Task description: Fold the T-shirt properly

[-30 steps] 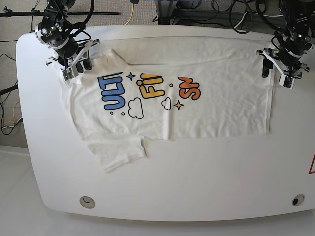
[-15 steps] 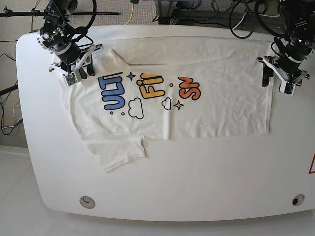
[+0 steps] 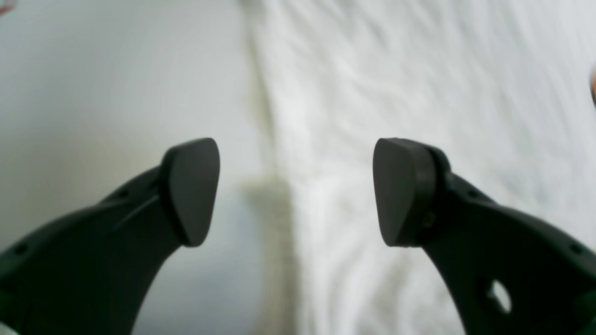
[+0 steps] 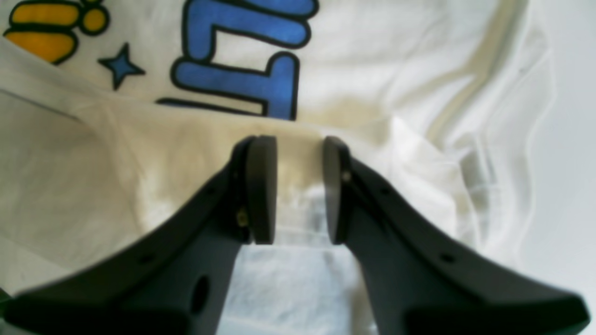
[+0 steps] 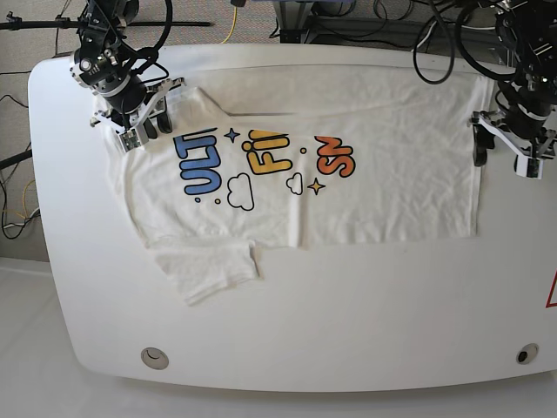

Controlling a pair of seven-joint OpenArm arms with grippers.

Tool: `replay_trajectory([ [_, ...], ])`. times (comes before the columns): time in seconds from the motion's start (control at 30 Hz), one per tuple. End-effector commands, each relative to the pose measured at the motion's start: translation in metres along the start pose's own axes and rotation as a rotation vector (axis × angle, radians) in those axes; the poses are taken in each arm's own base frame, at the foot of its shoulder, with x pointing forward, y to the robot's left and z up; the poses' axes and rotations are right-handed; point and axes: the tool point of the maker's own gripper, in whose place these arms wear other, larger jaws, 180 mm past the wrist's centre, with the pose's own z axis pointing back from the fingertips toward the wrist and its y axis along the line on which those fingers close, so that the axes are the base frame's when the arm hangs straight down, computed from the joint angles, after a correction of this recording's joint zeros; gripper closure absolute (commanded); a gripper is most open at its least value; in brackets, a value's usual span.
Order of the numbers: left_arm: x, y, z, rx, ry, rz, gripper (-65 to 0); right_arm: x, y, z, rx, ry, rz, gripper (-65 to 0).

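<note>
The white T-shirt (image 5: pixel 383 192) lies on the table, folded once along its length, print up, with one sleeve (image 5: pixel 209 270) sticking out at the front. My right gripper (image 5: pixel 145 127) is at the shirt's far-left shoulder. In the right wrist view (image 4: pixel 298 195) its jaws stand narrowly apart with nothing between them, just below the blue letters (image 4: pixel 242 79). My left gripper (image 5: pixel 503 158) is at the shirt's right hem. In the left wrist view (image 3: pixel 295 190) it is wide open, straddling the cloth edge (image 3: pixel 419 93), holding nothing.
The white table (image 5: pixel 348 305) has rounded corners and two round holes near the front (image 5: pixel 154 355). Cables and stands lie behind the far edge (image 5: pixel 348 17). Bare tabletop (image 3: pixel 116 93) shows beside the hem.
My left gripper has moved right and toward the front, from over the cloth to the hem edge. My right gripper has shifted slightly at the shoulder. The shirt lies as before.
</note>
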Motion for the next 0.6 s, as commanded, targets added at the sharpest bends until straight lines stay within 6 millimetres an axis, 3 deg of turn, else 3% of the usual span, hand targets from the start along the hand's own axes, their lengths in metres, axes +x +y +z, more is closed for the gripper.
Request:
replay_trajectory([
  [0.0, 0.016, 0.007, 0.006, 0.013, -0.052, -0.005, -47.2, 0.012, -0.001, 0.003, 0.000, -0.044, 0.010, -16.8],
  [0.07, 0.016, 0.009, 0.007, 0.019, -0.054, -0.001, -46.5, 0.011, -0.001, 0.002, 0.001, -0.041, 0.011, -16.7],
  [0.13, 0.003, 0.007, 0.001, 0.009, -0.030, -0.012, -43.6, 0.006, -0.003, 0.002, -0.001, -0.024, 0.005, -16.2],
  [0.33, 0.002, 0.004, -0.004, -0.001, -0.064, -0.021, -38.3, 0.006, -0.005, 0.002, -0.004, -0.019, 0.003, -15.4],
  [0.57, -0.009, 0.003, -0.006, -0.003, -0.058, -0.013, -39.0, -0.001, -0.009, 0.002, -0.008, -0.004, -0.007, -13.2],
])
